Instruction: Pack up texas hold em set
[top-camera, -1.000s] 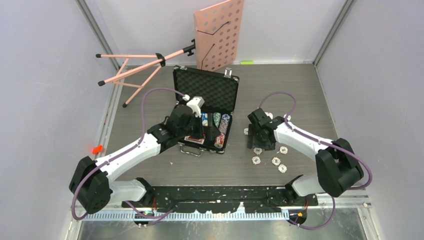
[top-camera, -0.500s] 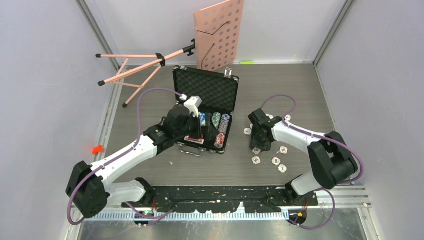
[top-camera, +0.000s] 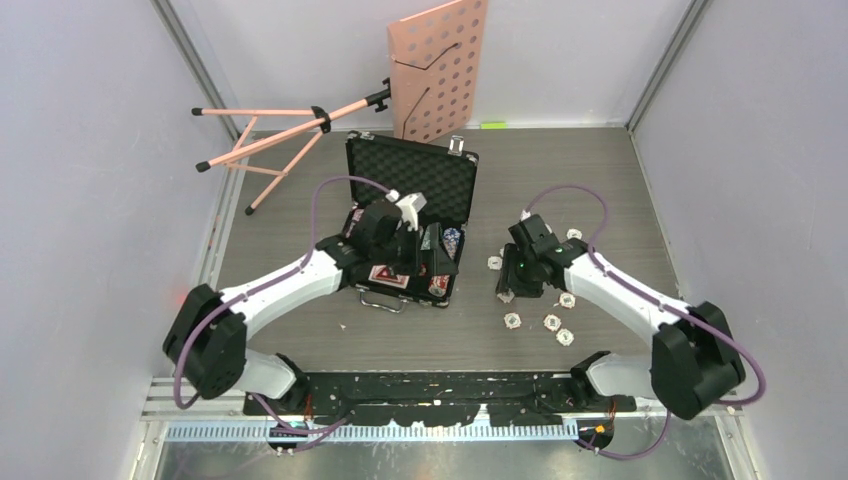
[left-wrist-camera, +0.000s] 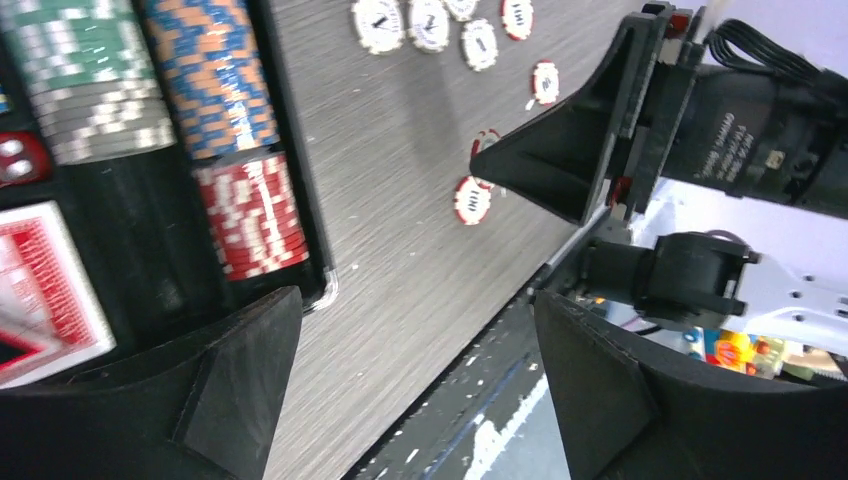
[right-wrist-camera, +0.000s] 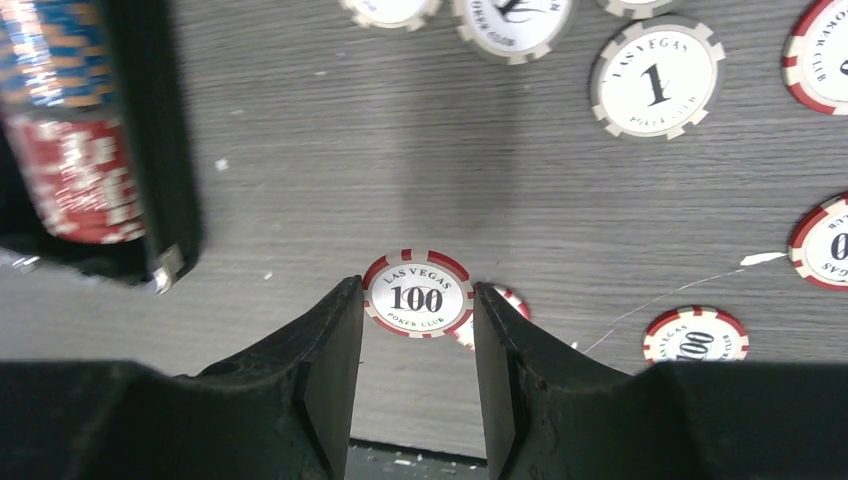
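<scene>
Right claw (right-wrist-camera: 418, 288) clamped on one chip (right-wrist-camera: 418, 297); left claw (left-wrist-camera: 415, 300) spread wide, empty.
Pinched the red-and-white 100 chip by its edges, lid-up case (top-camera: 410, 178) just left of that claw, loose chips (right-wrist-camera: 655, 80) ahead on the tabletop (right-wrist-camera: 300, 130); hung the left claw over the case's right rim.

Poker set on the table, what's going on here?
Two robot arms are packing a poker set into the open black case. The right gripper is shut on a red-and-white 100 chip just right of the case, with several more loose chips lying on the table around it. The left gripper hangs open and empty over the case's near right corner, above rows of chips and a red card deck already inside.
</scene>
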